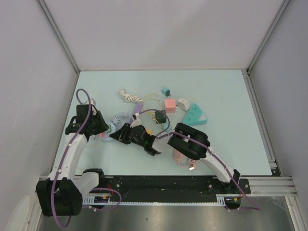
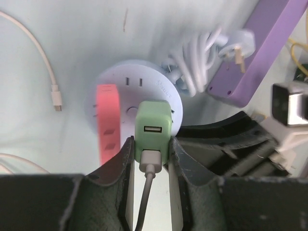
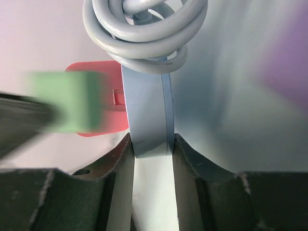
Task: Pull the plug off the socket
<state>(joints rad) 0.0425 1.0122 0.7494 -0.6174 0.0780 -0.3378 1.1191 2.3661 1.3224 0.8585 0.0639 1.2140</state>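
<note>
A green USB charger plug [image 2: 153, 129] with a grey cable in it stands over the face of a round light-blue socket [image 2: 144, 79]. My left gripper [image 2: 152, 142] is shut on the green plug. A pink plug [image 2: 108, 115] sits in the socket beside it. My right gripper [image 3: 150, 139] is shut on the socket's rim [image 3: 147, 106]. There the green plug [image 3: 67, 101] is blurred, left of the socket's face, with a narrow gap between them. In the top view both grippers, left [image 1: 101, 126] and right [image 1: 119, 134], meet at the socket [image 1: 112, 128].
A purple power strip [image 2: 260, 53] and a white plug with coiled cord [image 2: 211, 53] lie just right of the socket. A white USB cable [image 2: 53, 86] lies left. A teal triangular strip [image 1: 194, 114], a pink cube [image 1: 170, 103] and small adapters lie farther back right.
</note>
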